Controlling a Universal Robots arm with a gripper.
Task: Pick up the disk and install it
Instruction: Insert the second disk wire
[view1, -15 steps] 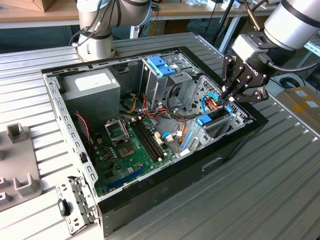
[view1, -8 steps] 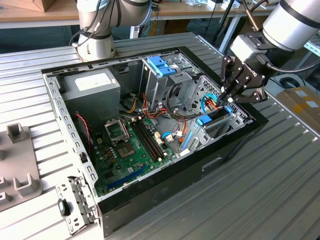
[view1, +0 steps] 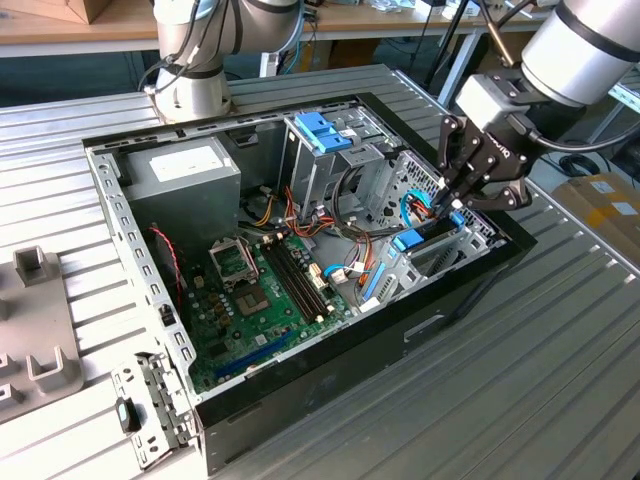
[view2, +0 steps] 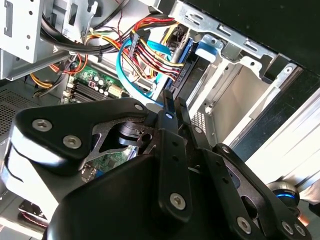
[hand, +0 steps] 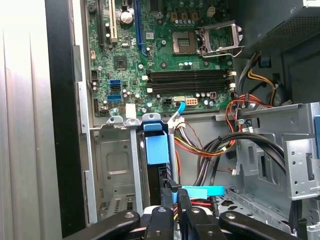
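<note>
The metal table (view1: 560, 330) held an open computer case (view1: 330, 385). The gripper (view1: 458, 200), fingers together, hung over the disk (hand: 156, 150) by the case's corner.

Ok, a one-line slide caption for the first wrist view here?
The hand sits over the disk standing on edge in the drive bay, with the motherboard beyond.

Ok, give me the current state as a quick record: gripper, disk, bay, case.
gripper: fingers closed together, tips down inside the case at the drive cage, on the exterior view's right
disk: standing on edge in a cage slot, blue carrier end showing; gripper tips right at it, grip itself not visible
neighbouring slot: empty, bare metal
case: lying open on the table, motherboard exposed
power supply: grey box in the far corner
</note>
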